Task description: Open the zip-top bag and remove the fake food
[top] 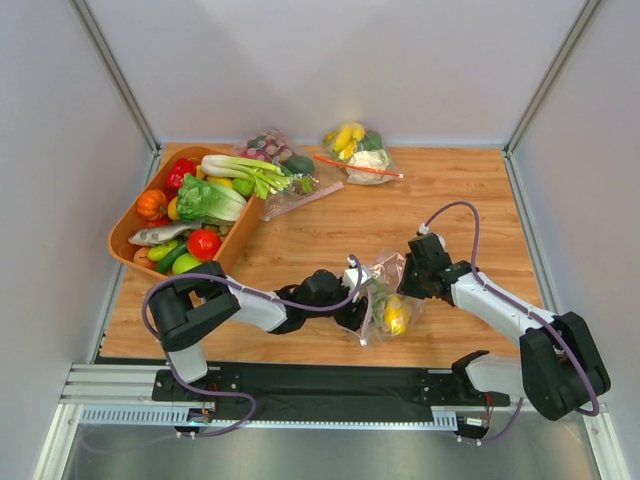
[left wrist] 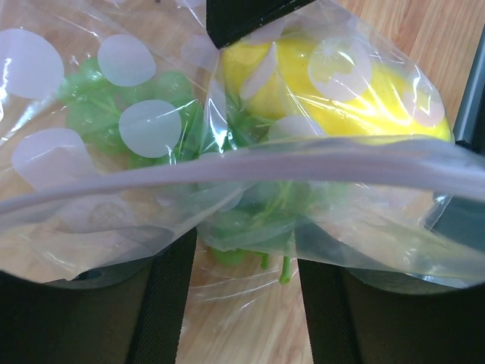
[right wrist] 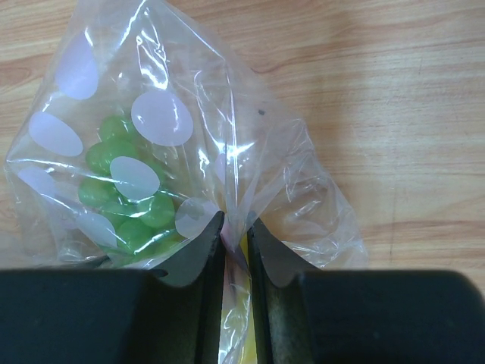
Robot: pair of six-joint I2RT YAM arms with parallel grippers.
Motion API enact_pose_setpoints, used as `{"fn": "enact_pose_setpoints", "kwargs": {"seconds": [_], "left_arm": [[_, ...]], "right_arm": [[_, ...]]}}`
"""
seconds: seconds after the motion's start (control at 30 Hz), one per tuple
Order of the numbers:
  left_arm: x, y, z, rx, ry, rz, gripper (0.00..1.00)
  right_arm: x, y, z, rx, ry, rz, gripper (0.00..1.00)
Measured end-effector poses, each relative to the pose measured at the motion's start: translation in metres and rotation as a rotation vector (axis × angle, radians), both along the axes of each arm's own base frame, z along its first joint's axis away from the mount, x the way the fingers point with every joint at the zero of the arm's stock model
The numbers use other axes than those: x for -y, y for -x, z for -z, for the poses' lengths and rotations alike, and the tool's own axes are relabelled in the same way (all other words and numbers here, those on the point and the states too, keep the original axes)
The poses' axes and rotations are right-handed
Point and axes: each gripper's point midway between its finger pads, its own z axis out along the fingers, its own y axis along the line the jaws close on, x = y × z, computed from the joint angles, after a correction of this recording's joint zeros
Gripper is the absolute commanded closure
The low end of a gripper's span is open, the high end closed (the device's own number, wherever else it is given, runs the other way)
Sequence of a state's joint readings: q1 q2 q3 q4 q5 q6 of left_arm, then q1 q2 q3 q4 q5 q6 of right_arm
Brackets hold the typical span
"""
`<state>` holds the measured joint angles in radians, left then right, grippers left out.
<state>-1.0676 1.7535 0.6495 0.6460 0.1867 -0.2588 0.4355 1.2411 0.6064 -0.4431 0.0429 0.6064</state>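
With black right gripper [right wrist: 235, 221] clenched, pinches clear pink-dotted plastic zip-top bag [right wrist: 254, 152] over wooden worktop [top: 450, 200]. Holds green grapes [right wrist: 129, 199] and yellow lemon [left wrist: 364, 102] inside. Cannot tell whether left gripper [top: 353, 302], against bag, grasps it.

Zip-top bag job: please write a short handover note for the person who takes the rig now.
Right claw: shut on the bag, pinching its plastic.
Left claw: under the bag, fingers apart, tips hidden; grip unclear.
Inside the bag, between the arms: lemon and grapes.
Done: the stalk lies outside the bag, across the orange bin.
Left: open the zip strip if closed (unclear), then take out lemon and grapes.
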Motion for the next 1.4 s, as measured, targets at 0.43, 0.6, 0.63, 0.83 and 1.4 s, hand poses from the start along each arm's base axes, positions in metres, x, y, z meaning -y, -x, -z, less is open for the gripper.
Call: {"fn": "enact_pose_setpoints", "kwargs": {"seconds": [0.43, 0.6, 0.63, 0.83, 1.4], "left_arm": [[0.010, 0.004, 0.004, -0.013, -0.002, 0.027, 0.92], [-0.003, 0.008, -0.004, -0.008, -0.017, 0.016, 0.98], [-0.008, 0.009, -0.008, -0.005, -0.017, 0.012, 0.98], [-0.028, 0.015, -0.036, 0.025, 0.003, -0.006, 0.99], [-0.079, 0.045, -0.008, -0.054, -0.146, 0.011, 0.97]], "right_arm": [[0.003, 0.001, 0.001, -0.003, 0.016, 0.006, 0.92], [0.004, 0.002, 0.002, -0.008, 0.024, 0.002, 1.00], [0.004, 0.003, 0.003, -0.013, 0.021, -0.002, 1.00], [0.000, 0.005, 0.004, -0.030, -0.002, -0.013, 1.00], [0.036, -0.007, 0.010, -0.020, 0.101, 0.057, 1.00]]}}
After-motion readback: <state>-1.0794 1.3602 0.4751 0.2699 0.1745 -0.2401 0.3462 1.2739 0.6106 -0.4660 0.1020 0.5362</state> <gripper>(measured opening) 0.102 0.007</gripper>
